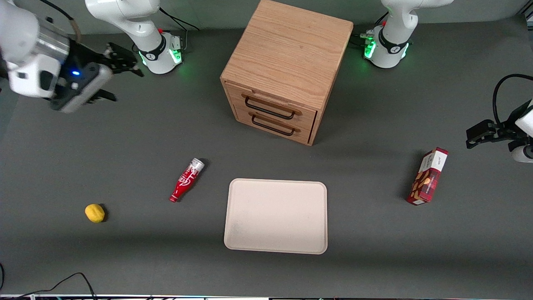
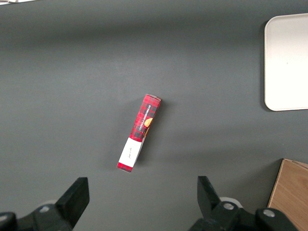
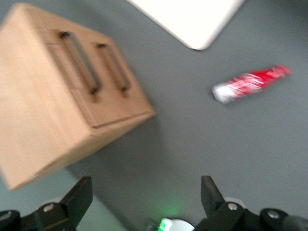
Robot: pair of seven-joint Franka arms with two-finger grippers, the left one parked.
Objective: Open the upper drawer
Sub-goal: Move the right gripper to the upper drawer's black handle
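Oak upper drawer (image 1: 272,109) sits closed; the gripper (image 1: 109,75), spread and empty, hovers well apart, partly cropped.

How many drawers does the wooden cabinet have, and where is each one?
2. The upper drawer is just under the cabinet top; the lower drawer sits directly below it. Both look closed. The claw hangs open above the table toward the working arm's end, away from both handles.

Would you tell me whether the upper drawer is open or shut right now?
Shut: the upper drawer sits flush with the lower drawer in the cabinet front. The gripper, fingers open, hangs well away toward the working arm's end.
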